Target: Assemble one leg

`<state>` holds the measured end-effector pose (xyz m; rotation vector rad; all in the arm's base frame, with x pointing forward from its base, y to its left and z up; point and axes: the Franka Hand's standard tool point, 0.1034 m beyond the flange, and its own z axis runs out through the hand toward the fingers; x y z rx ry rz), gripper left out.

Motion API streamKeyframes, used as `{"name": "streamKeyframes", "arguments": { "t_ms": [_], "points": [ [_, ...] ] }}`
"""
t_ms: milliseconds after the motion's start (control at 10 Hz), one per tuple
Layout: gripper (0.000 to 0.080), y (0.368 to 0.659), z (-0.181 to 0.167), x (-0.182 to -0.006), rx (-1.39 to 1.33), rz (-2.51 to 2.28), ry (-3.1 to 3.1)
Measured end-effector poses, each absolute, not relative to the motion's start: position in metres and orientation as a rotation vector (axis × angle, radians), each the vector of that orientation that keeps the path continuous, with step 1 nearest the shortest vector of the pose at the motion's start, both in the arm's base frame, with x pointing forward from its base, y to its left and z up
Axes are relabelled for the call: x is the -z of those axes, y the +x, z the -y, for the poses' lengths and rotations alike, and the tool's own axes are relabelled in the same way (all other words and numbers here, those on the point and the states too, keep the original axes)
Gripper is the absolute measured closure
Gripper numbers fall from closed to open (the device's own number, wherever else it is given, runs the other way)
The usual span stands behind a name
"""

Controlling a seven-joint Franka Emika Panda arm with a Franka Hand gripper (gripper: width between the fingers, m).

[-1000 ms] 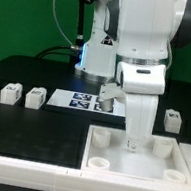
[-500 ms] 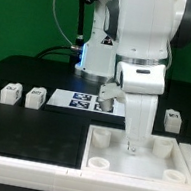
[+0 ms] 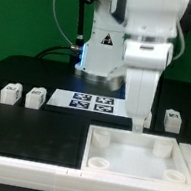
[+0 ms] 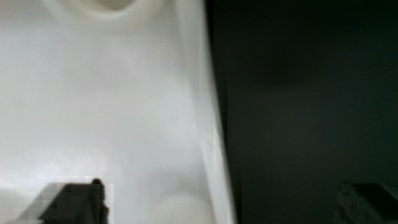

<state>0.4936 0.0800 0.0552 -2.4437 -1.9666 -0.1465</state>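
Four small white legs with marker tags stand on the black table: two at the exterior view's left (image 3: 11, 92) (image 3: 34, 96) and two at its right (image 3: 172, 119). The large white tray-like piece (image 3: 135, 177) with round corner sockets lies at the front right. My gripper (image 3: 137, 125) hangs just above the tray's far rim. In the wrist view the gripper (image 4: 222, 203) is open and empty, and its dark fingertips (image 4: 71, 200) stand wide apart, one over the white tray (image 4: 107, 100) and the other over the black table. A fourth leg is mostly hidden behind my gripper.
The marker board (image 3: 92, 104) lies on the table behind the tray, between the legs. A low white wall (image 3: 103, 184) runs along the front left. The robot's base (image 3: 101, 54) stands at the back.
The gripper has risen and moved back from inside the tray to above its far rim. The legs have not moved.
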Motion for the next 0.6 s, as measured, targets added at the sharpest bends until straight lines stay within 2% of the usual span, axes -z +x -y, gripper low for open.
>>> {"name": "streamKeyframes", "arguments": {
  "t_ms": [300,600],
  "points": [
    [0.0151,0.474,-0.120,-0.068,0.140,1.402,-2.786],
    [0.0151,0.474,-0.127,-0.070,0.143,1.003,-2.930]
  ]
}}
